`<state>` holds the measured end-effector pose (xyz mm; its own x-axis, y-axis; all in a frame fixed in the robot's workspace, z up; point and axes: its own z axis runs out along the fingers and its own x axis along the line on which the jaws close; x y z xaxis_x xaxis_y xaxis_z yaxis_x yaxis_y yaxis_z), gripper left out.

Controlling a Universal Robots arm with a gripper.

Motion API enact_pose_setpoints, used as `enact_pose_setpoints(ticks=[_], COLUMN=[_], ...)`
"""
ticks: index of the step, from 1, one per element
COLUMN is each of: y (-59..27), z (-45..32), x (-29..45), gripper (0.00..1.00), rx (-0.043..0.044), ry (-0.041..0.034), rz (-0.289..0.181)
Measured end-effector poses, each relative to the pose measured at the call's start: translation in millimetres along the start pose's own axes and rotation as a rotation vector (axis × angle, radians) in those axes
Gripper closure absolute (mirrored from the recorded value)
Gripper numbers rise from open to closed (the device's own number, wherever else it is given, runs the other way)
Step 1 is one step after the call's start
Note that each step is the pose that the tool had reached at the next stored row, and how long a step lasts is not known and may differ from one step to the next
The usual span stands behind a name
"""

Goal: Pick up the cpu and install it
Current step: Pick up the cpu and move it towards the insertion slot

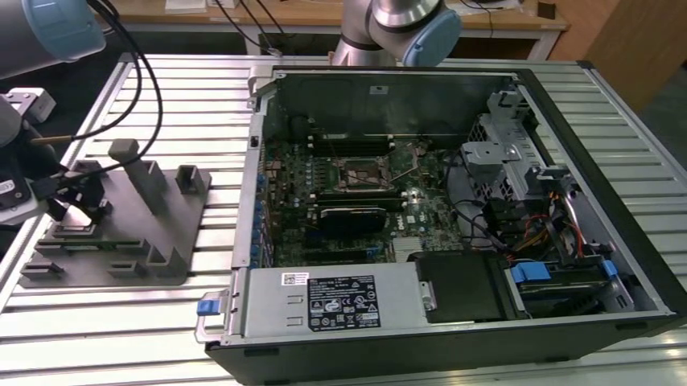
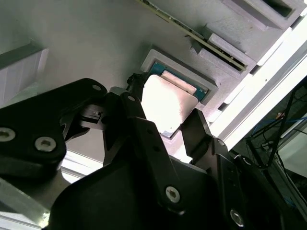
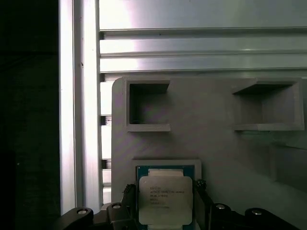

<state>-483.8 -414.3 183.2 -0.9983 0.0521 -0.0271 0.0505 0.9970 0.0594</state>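
A: Exterior view. Where is the arm?
B: The gripper [image 1: 77, 214] is low over the grey fixture [image 1: 161, 241], at the exterior view's left, on the slatted table [image 1: 193, 88]. The open computer case [image 1: 601, 112] lies well apart, toward the exterior view's right, with the black socket frame [image 1: 363, 173] on its board.

A: Second wrist view?
B: The cpu [image 2: 168, 96] lies flat in a shallow recess of the fixture, silver top up. The gripper [image 2: 164, 104] straddles it, close at two opposite edges.

A: Clamped on it?
B: Cannot tell. Contact at the edges is hidden.

A: First wrist view?
B: The cpu [image 3: 165, 201] is seated in its recess, a blue rim showing round the metal top. The gripper [image 3: 165, 190] stands on both sides of it. Two square pockets [image 3: 148, 108] sit further along the fixture, with table slats beyond.
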Motion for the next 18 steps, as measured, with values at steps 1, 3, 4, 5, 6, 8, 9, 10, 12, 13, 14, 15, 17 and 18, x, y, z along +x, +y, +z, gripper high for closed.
enact_pose_setpoints(ticks=[1, 3, 4, 5, 6, 8, 9, 10, 12, 13, 14, 15, 17, 18], y=[0.0, 0.0, -0.1, -0.1, 0.0, -0.1, -0.1, -0.1, -0.1, -0.1, -0.1, -0.1, -0.1, -0.1], z=[0.3, 0.7, 0.8, 0.9, 1.0, 1.1, 1.0, 1.0, 1.0, 1.0, 1.0, 1.0, 1.0, 1.0], x=[0.0, 0.0, 0.0, 0.0, 0.0, 0.0, 0.0, 0.0, 0.0, 0.0, 0.0, 0.0, 0.0, 0.0], gripper=[0.41, 0.41, 0.41, 0.41, 0.41, 0.41, 0.41, 0.41, 0.41, 0.42, 0.46, 0.46, 0.46, 0.46], rx=[-0.0010, -0.0033, -0.0051, -0.0074, -0.0088, -0.0090, -0.0090, -0.0090, -0.0090, -0.0089, -0.0089, -0.0090, -0.0090, -0.0090], ry=[0.0002, 0.0003, 0.0005, 0.0008, 0.0008, 0.0009, 0.0009, 0.0009, 0.0009, 0.0010, 0.0010, 0.0010, 0.0010, 0.0009], rz=[0.000, 0.000, 0.000, -0.001, -0.002, -0.003, -0.003, -0.003, -0.003, -0.003, -0.003, -0.003, -0.004, -0.004])
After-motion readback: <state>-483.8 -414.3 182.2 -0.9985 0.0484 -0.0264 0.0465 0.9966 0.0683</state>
